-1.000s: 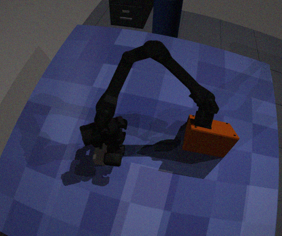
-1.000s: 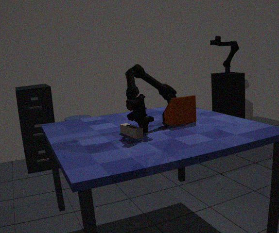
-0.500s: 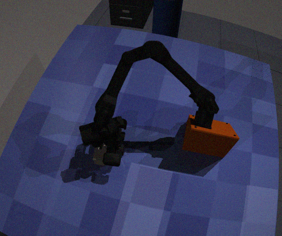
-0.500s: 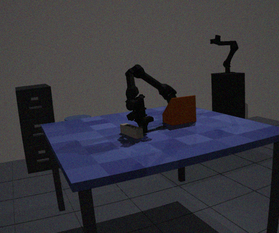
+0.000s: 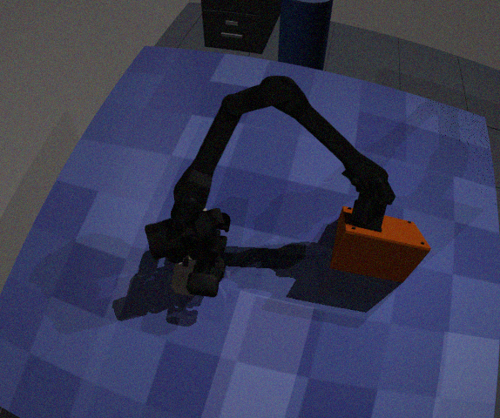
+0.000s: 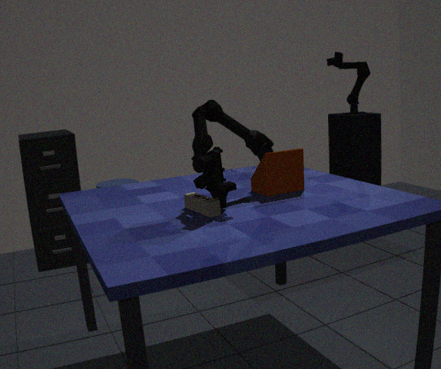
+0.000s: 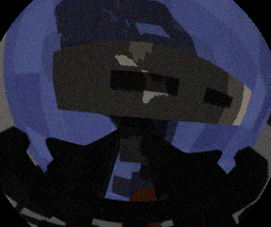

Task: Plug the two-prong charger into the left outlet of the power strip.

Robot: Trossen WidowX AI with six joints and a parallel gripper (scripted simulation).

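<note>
The beige-grey power strip (image 5: 180, 279) (image 6: 201, 205) (image 7: 83, 85) lies on the table. In the wrist view it stretches across the upper middle, with a wide dark recess and a smaller one to its right. My gripper (image 6: 223, 203) (image 7: 134, 131) points down at the strip's near long side and is shut on a dark block, the charger (image 7: 131, 148). The charger is very dark, and its outline is hard to make out. Its prongs are hidden, and I cannot tell whether they touch the strip. In the top view the arm covers the fingertips and part of the strip.
An orange block (image 5: 376, 253) (image 6: 278, 174) stands at the arm's base on the blue checkered table (image 5: 264, 382) (image 6: 312, 238). A dark cabinet (image 5: 241, 27) (image 6: 50, 198) and a blue cylinder (image 5: 304, 33) stand beyond the table. Another arm (image 6: 357, 83) stands on a dark pedestal (image 6: 353, 148).
</note>
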